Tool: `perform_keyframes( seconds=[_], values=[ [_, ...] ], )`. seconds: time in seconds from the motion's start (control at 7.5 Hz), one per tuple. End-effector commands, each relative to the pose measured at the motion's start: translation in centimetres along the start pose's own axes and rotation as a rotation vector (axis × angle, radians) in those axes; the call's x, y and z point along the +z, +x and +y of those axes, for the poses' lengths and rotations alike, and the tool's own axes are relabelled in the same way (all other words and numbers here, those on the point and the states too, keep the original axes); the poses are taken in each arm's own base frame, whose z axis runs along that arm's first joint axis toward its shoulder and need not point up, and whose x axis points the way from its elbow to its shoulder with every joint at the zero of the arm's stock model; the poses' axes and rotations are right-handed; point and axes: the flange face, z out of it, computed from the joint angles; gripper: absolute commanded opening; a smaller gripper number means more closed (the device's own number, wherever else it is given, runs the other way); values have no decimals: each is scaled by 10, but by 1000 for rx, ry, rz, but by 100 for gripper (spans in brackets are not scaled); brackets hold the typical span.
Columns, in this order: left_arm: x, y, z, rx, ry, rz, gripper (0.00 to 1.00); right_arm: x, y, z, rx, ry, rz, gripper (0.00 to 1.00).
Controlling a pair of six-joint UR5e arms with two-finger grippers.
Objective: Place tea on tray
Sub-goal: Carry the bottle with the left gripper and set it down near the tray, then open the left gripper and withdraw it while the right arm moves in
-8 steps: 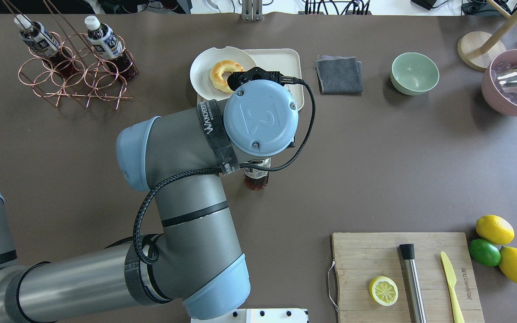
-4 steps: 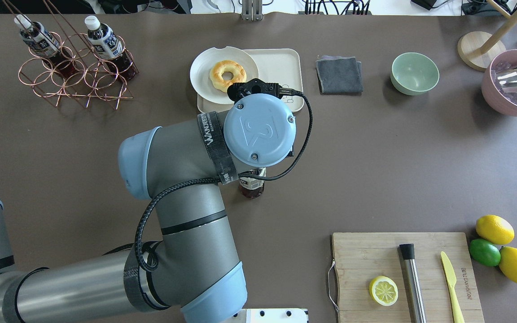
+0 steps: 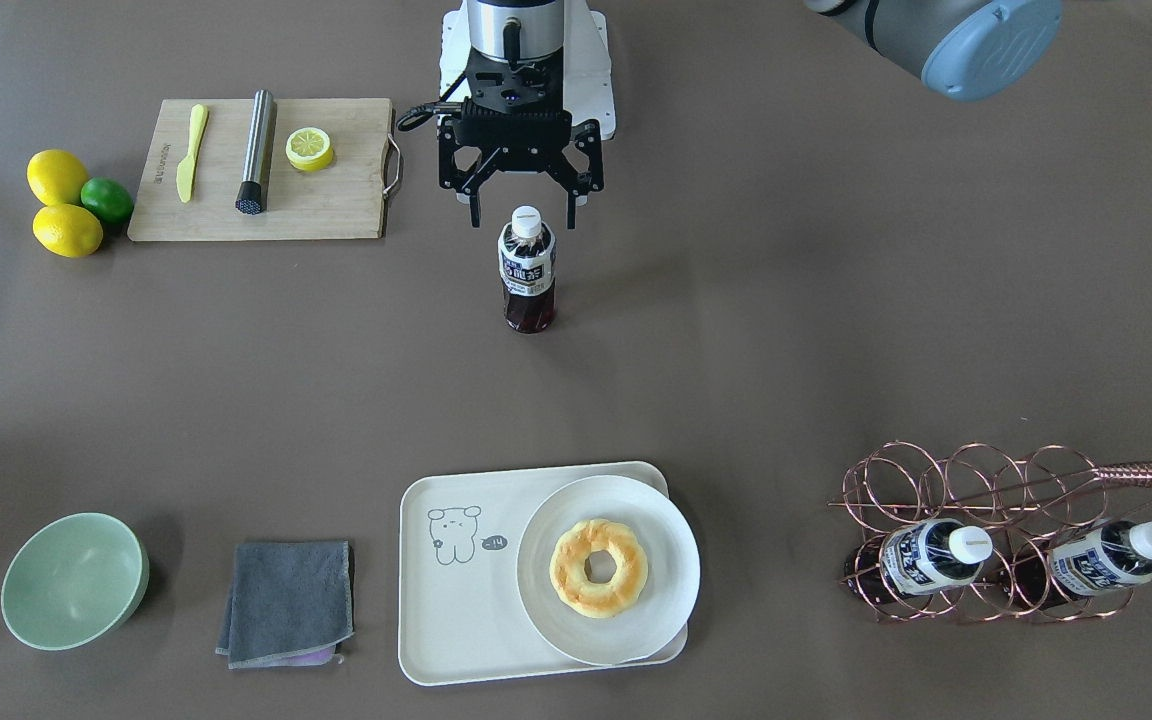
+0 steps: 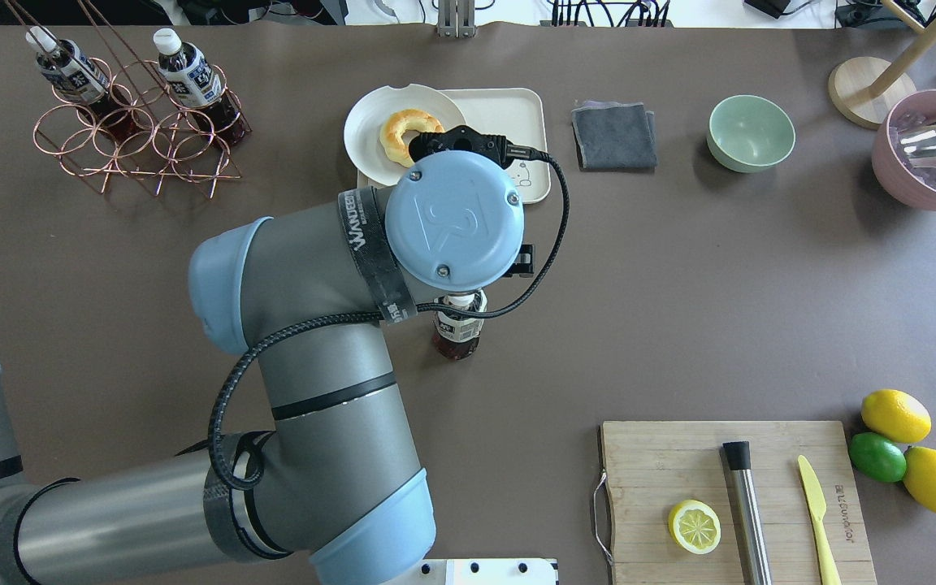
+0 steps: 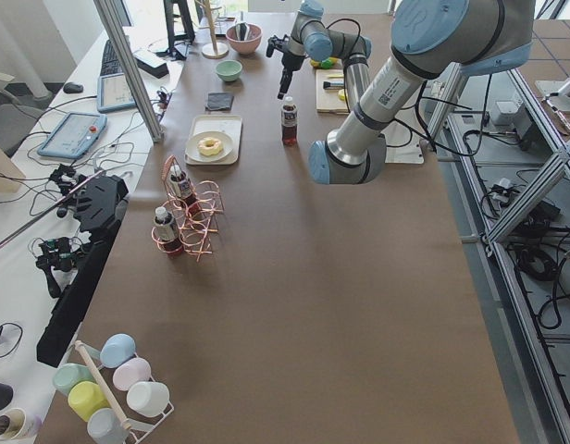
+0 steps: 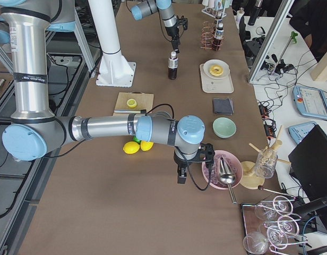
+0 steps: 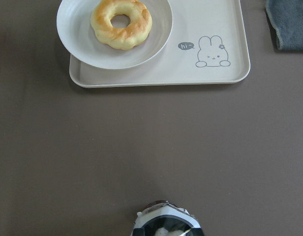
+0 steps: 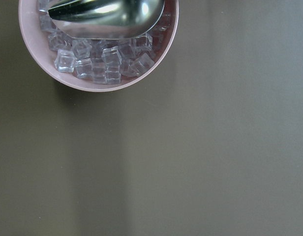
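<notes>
Left gripper [image 3: 522, 212] hangs fingers-down with its fingers spread wide, pinching nothing. The tea bottle [image 3: 527, 270] stands upright on the bare table directly beneath it, the white cap about level with the fingertips, no contact that I can make out. The tray [image 3: 446, 610] lies well ahead of the gripper, away from the robot's base. The tea is not on it yet. Right gripper [image 6: 180, 178] sits far off beside a pink bowl of ice cubes [image 6: 219, 170]; it is spread wide. The bottle is a narrow, round, smooth clear-plastic thing, dark liquid inside, with a glossy label. My judgement is that a squeeze landing off-centre or too high on the cap could tip it or let it twist and slip. The tray is matte cream with rounded corners and a raised rim. A glazed round plate [image 3: 661, 545] with a ring doughnut [image 3: 598, 567] fills its half ahead-left of the gripper and overhangs the rim. Only the half with the line-drawn cartoon is free, ahead-right. Coming in low, the bottle's base could catch the rim. Setting it down too near the plate could leave it leaning.
</notes>
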Motion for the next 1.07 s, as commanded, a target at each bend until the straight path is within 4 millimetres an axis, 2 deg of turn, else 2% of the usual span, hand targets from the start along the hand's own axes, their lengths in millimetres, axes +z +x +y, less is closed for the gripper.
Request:
perform_keyframes(
  seconds=[0.0,0.13,0.27,0.4,0.53,0.67,0.8,0.93],
  values=[
    [-7,-95,-52,65,88,-52,98,-16,-13,-16,-24,26,11,100],
    [1,-151,-37,83,109,-63,98,-24,-22,-25,-16,41,9,100],
    [8,-201,-39,119,180,-9,98,-25,-34,-29,23,48,4,100],
    [21,-249,-56,100,221,-26,98,-27,-53,-36,0,52,5,100],
    [19,-275,-77,68,227,-52,98,-31,-73,-48,-36,60,4,100],
    [27,-306,-84,33,194,-80,98,-35,-96,-61,-60,67,1,100],
    [28,-354,-95,-21,169,-116,98,-38,-132,-71,-56,72,-5,100],
    [30,-414,-88,-19,66,-128,98,-41,-176,-78,-11,79,-19,100]
  ],
)
